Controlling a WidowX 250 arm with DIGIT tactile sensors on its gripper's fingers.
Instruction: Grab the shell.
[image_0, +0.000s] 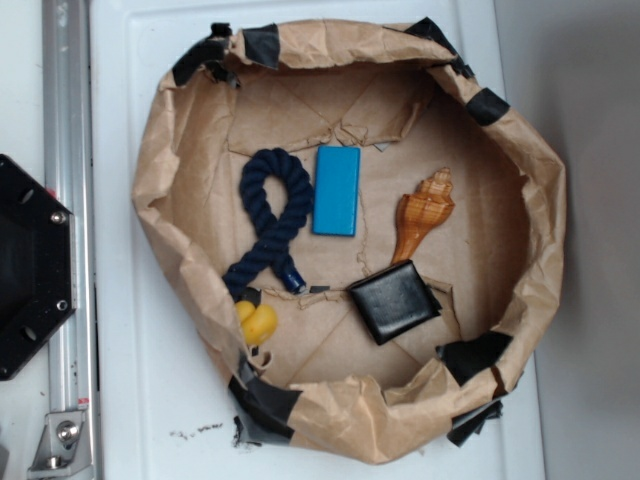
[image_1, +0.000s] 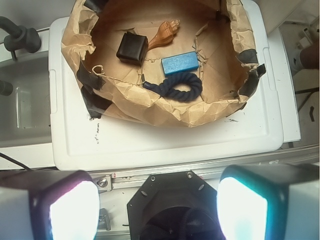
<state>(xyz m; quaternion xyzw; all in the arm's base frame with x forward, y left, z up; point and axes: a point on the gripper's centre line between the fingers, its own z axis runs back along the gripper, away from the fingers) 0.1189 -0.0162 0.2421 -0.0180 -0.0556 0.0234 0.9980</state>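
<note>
Exterior view shows the shell (image_0: 421, 214) lying untouched in the paper nest (image_0: 180, 250); the gripper (image_1: 157, 210) hangs wide apart, far off. Everything remains.

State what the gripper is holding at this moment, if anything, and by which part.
Nothing is held. The gripper is open and far back from the paper nest; the shell lies untouched inside it, between the blue block and the black wallet.
</note>
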